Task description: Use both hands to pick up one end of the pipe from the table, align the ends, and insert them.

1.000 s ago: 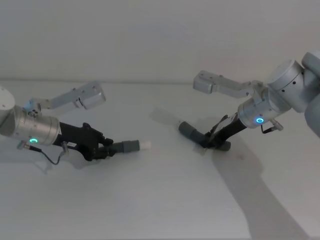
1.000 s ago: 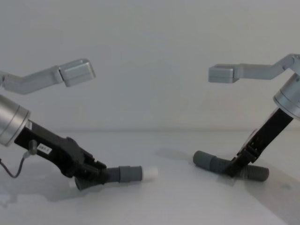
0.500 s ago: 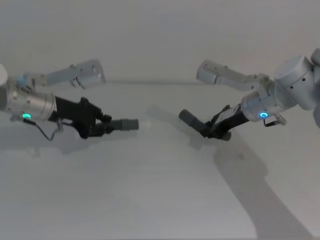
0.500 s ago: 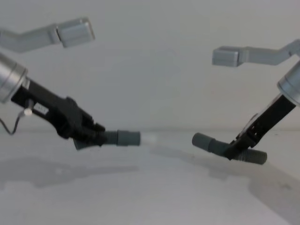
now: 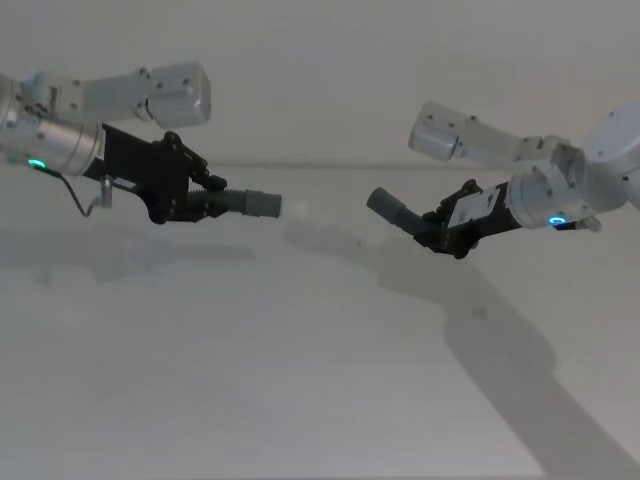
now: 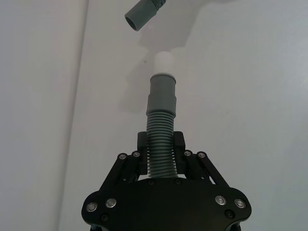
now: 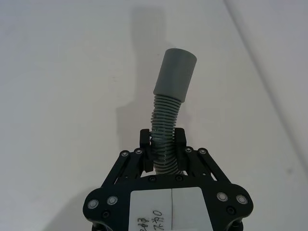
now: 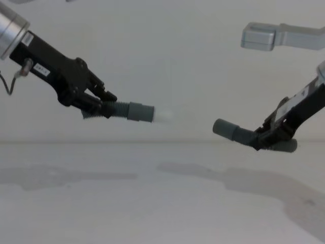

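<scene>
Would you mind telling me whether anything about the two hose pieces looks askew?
Yes: the right gripper holds its hose piece bent, so its plain cuff tilts up rather than facing the white tip of the piece in the left gripper.

Right tool label: handwritten, maybe "243", rest illegible.

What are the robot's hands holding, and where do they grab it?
Each holds a hose piece by its ribbed part. The left gripper pinches the white-tipped hose; the right gripper pinches the plain-cuffed hose. Both cuffs stick out free.
</scene>
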